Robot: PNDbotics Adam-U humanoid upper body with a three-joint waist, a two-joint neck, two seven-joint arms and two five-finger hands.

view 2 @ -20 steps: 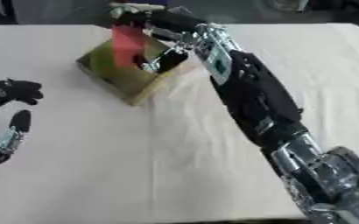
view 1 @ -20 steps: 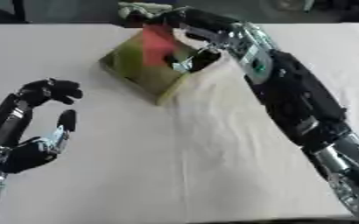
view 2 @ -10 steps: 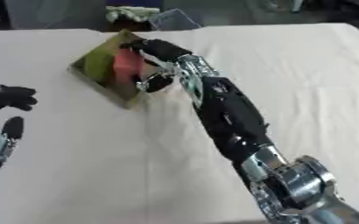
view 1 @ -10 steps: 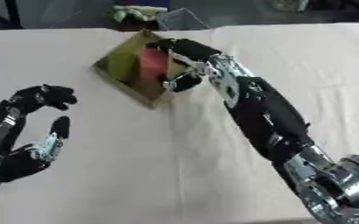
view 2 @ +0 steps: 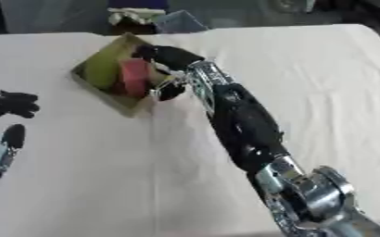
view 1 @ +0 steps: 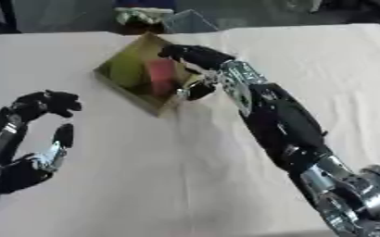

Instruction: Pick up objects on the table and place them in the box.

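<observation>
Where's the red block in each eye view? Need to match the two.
Left eye view: red block sits upper left of centre, inside the box, just left of the right robot hand.
Right eye view: same block, shifted further left, also in the box beside that robot hand.
Shared landmark: the box's near corner on the white table cloth.

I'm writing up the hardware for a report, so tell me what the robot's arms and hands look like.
Both arms are mostly black with silver metal joints. The right arm has a bulky black forearm shell, a silver section near the wrist and a large shiny silver joint at the lower right. The right hand and left hand have black, segmented fingers, with silver showing at the left palm. No markings or loose cables are visible.
</observation>
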